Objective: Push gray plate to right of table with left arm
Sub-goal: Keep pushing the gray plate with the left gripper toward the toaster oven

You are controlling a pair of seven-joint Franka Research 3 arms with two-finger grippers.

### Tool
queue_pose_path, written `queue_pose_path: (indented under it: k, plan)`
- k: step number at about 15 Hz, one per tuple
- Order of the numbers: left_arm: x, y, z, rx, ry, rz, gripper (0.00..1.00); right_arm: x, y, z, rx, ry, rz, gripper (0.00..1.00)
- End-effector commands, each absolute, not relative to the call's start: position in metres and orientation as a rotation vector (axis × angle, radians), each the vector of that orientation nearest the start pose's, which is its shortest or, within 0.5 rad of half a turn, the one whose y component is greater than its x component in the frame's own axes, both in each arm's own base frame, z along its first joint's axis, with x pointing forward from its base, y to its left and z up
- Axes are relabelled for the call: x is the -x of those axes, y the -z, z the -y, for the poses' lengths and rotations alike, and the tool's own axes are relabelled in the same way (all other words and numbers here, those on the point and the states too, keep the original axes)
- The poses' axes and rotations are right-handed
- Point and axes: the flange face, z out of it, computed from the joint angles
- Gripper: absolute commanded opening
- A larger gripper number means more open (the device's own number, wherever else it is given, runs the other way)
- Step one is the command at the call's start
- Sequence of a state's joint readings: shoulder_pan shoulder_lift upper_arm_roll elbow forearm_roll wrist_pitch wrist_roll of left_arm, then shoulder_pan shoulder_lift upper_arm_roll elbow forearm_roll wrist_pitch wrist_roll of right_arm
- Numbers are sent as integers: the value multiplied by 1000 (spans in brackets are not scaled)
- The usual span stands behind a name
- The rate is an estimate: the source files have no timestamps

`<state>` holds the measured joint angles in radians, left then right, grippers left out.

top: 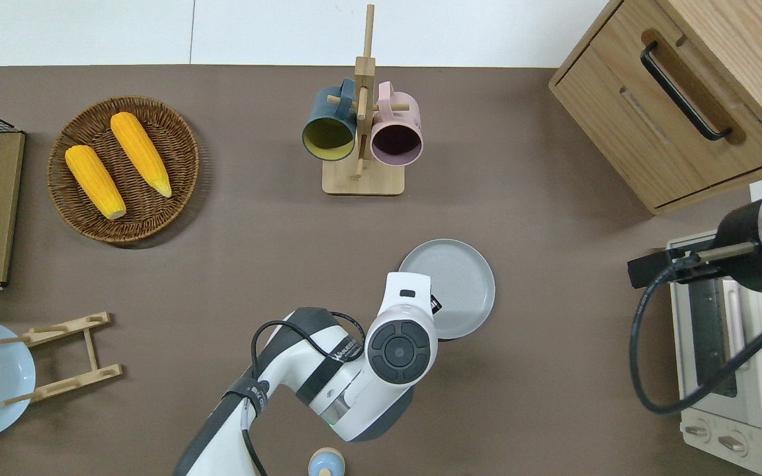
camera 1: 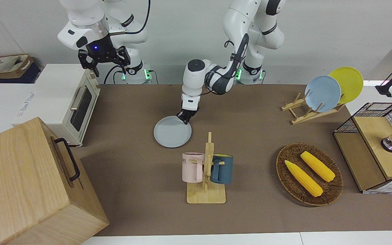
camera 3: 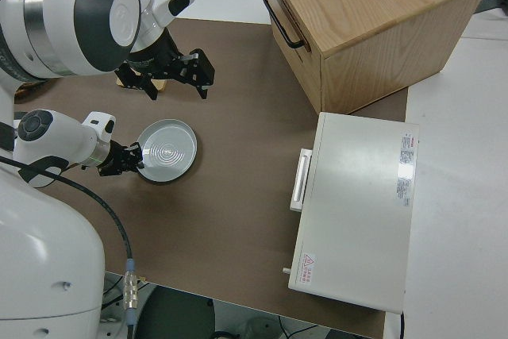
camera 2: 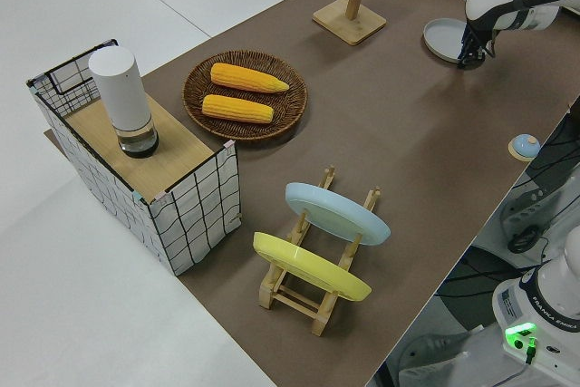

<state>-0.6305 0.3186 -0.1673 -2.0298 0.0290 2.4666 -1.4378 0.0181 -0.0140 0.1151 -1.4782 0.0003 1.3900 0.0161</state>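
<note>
white jointed left arm [camera 1: 213, 76]: reaching low, wrist pointing down | black two-finger left gripper [camera 1: 184, 118]: fingers partly open | right arm: parked

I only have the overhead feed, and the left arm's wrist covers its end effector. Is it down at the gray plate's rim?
Observer: Yes. The front view shows the left end effector low, against the gray plate at its rim nearest the robots.
Operator: Is the plate tipping?
Observer: No. The right side view shows it lying flat on the table.
Operator: What is at the right arm's end?
Observer: A white oven, its door handle facing the plate. The right arm is parked.
</note>
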Motion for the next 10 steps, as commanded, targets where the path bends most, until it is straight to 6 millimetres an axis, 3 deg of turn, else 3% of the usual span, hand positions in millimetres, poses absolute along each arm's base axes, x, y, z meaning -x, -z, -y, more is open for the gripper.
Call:
queue_pose_path:
  k: [1,6,10]
  plan:
    - [-436,-322,434,3079,32,884,1000,-524,-664,-69,3138,-123,158,983]
    - [-438,-363,416,3080,34,717,1000,-524,-664,-70,3137,-123,160,983]
    - [-456,-412,363,3102,-21,467,1000,-524,-664,-70,3139,-123,160,983]
